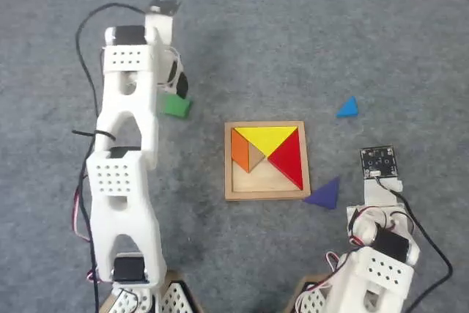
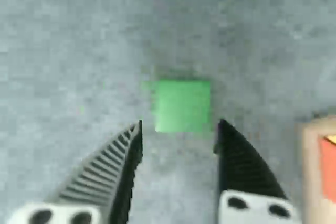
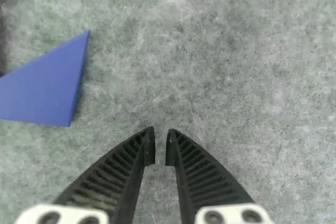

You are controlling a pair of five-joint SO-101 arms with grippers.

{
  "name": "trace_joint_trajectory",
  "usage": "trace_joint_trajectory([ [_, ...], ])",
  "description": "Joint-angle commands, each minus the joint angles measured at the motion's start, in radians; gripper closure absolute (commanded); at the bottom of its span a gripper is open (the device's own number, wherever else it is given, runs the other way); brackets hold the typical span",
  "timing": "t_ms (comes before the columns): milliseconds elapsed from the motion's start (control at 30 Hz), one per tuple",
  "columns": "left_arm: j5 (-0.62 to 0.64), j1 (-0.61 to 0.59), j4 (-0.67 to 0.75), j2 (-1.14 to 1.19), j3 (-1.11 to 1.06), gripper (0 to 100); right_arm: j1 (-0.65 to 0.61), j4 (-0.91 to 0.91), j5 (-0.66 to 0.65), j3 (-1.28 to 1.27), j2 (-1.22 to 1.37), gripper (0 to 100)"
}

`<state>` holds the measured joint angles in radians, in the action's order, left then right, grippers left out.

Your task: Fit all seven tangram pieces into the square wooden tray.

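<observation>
Your left claw [image 2: 179, 125] hangs spread just short of the green square [image 2: 181, 104]. Advance, straddle opposite flat sides, then pinch.

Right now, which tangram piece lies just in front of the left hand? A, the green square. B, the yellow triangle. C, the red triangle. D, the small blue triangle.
A: in the left wrist view the green square lies flat just beyond the tips of the open left hand, lined up with the gap between its fingers.
</observation>
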<state>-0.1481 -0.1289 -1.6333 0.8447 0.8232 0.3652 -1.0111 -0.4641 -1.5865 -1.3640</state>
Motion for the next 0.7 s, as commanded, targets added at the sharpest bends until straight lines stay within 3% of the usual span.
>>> trace_joint_trajectory([
  [0,-0.032,0.006,0.038,0.049,0.005,78,-0.002,0.002,-0.011,0.006,-0.018,95.0],
  [667,-0.074,0.011,0.0,0.167,0.007,77,-0.002,0.002,-0.011,0.006,-0.018,95.0],
])
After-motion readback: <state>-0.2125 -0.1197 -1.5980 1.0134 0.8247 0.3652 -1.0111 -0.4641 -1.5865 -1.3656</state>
